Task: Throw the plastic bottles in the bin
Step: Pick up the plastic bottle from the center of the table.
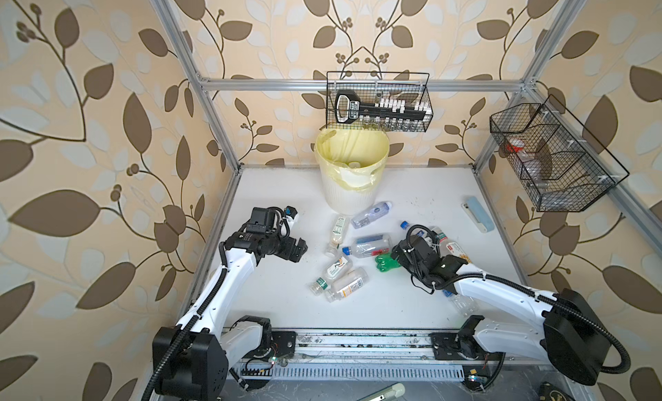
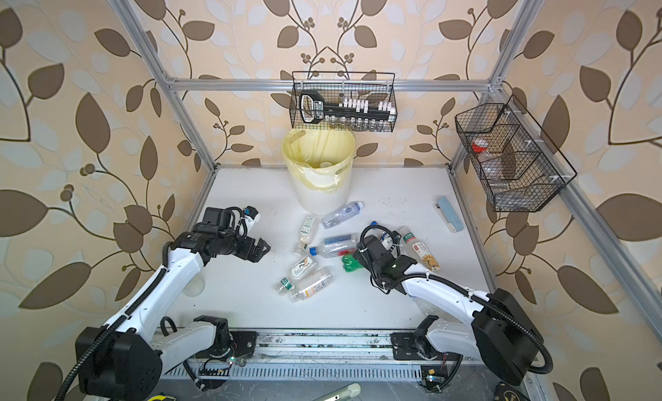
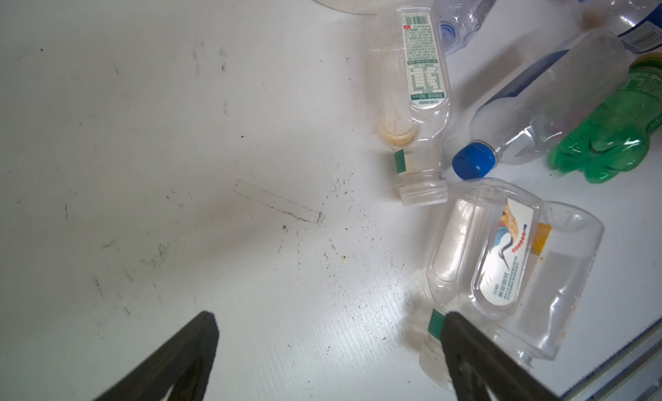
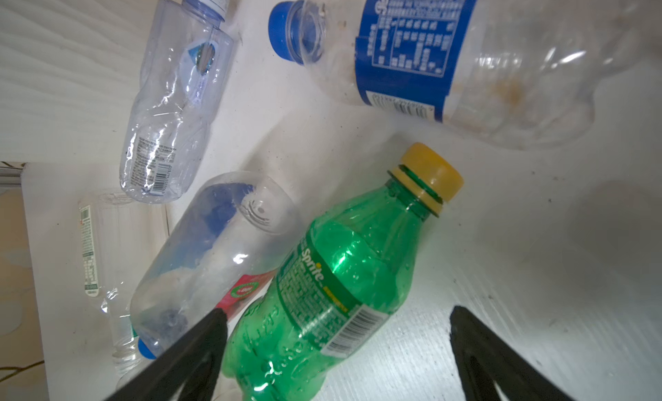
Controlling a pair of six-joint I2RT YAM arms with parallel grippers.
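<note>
The cream ribbed bin (image 1: 344, 198) (image 2: 315, 198) with a yellow liner stands at the back of the table. Several plastic bottles lie in front of it. My right gripper (image 4: 336, 313) is open and low over a green bottle (image 4: 333, 284) (image 1: 386, 263) with a yellow cap. The bottle's lower half lies between the fingers: one finger is beside it, the other stands well off. A clear blue-capped bottle (image 1: 369, 247) lies against it. My left gripper (image 3: 327, 316) (image 1: 301, 250) is open over bare table. A clear bird-label bottle (image 3: 501, 259) lies just past one fingertip.
A pale blue block (image 1: 478, 209) lies at the back right. Black wire baskets hang above the bin (image 1: 379, 102) and on the right frame (image 1: 551, 159). More bottles lie beside (image 1: 451, 247) and under (image 1: 464, 304) the right arm. Aluminium posts edge the table.
</note>
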